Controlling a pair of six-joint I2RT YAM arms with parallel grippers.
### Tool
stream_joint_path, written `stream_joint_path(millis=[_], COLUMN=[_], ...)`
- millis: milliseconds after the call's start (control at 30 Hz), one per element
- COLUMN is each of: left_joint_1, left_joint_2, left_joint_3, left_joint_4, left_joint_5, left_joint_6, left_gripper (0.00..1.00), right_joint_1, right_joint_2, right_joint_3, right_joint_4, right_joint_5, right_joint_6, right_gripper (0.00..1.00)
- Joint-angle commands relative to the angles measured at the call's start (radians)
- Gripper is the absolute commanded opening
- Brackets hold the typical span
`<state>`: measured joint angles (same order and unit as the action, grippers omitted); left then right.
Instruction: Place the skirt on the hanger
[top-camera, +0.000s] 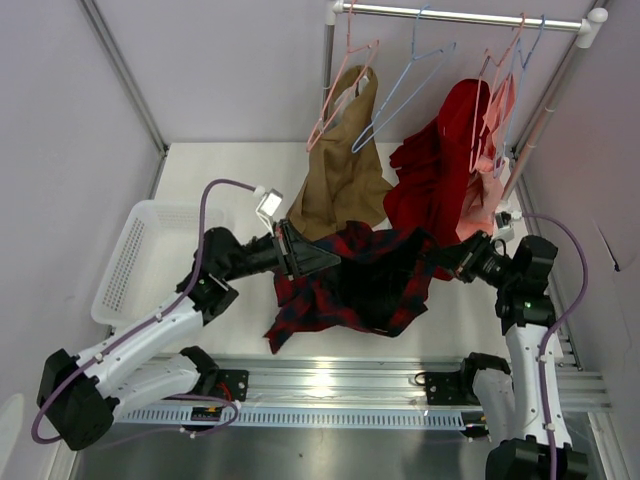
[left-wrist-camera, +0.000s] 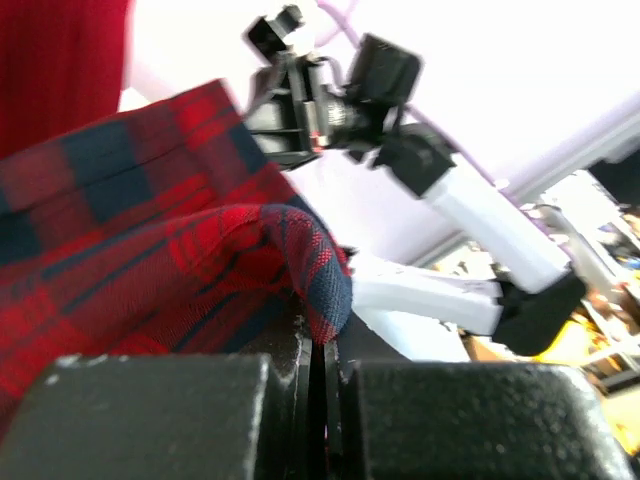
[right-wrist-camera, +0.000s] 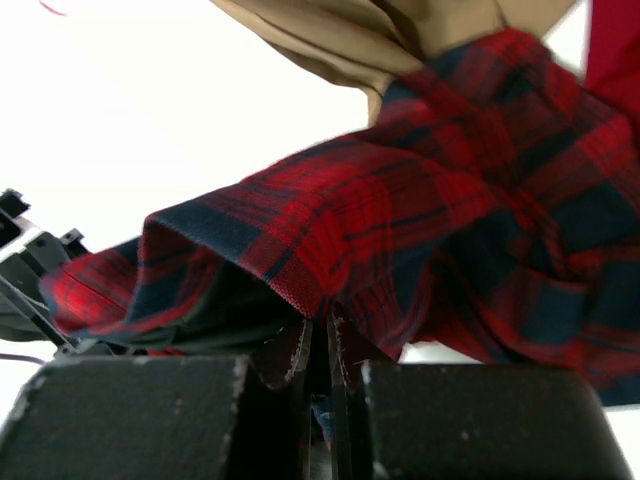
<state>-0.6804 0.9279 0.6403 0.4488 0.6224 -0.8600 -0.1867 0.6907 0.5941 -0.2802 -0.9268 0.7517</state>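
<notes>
- While both arms hold the skirt (top-camera: 360, 280) spread between them over the table (top-camera: 220, 170), the step in hand appears to be spreading and straightening it before a regrip.
- Left gripper (top-camera: 330, 262): jaws pressed together on one edge of the plaid cloth. Its wrist view shows a fold of skirt (left-wrist-camera: 150, 270) tucked into the slit.
- Right gripper (top-camera: 447, 262): jaws likewise clamped on the opposite edge, with cloth pinched at the fingertips in its wrist view.
- Skirt: sagging in the middle, lower corner hanging toward the near rail. Whether it touches the table cannot be told.
- Hanger: light-blue wire, bare, tilted, hooked on the bar (top-camera: 460, 15) between the tan garment (top-camera: 335, 180) and the plain red garment (top-camera: 440, 170).
- Handling: spread both ends evenly and hold the top edge fairly taut.
- Approach, later: come from below the hanger, between the two hung garments, to avoid dragging either.
- Risk: both grips look shallow, on the edge only, so move slowly and avoid jerks.
</notes>
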Motion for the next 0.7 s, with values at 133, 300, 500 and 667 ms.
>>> stream_joint_path(millis=[133,300,500,667], left_joint_1=[0.019,0.054,0.1,0.114], left_joint_2=[0.045,0.042,0.037,0.152], left_joint_3=[0.262,0.184,-0.049,-0.185], left_joint_4=[0.188,0.22,0.283,0.396], left_joint_5=[0.125,0.119,0.071,0.065], left_joint_6=[-0.103,-0.164,-0.176,-0.194], left_gripper=[0.0,0.0,0.0,0.0], right_joint_1=[-0.019,-0.013,0.015,0.078], right_joint_2=[0.046,0.053,0.044,0.104], right_joint_3=[0.213,0.227,-0.012,-0.281], right_joint_4=[0.35,0.556,0.867,1.194], right_joint_5=[-0.072,-0.11,-0.124,-0.13], right_joint_6=[0.258,0.451,0.645,0.706], right_gripper=[0.0,0.0,0.0,0.0])
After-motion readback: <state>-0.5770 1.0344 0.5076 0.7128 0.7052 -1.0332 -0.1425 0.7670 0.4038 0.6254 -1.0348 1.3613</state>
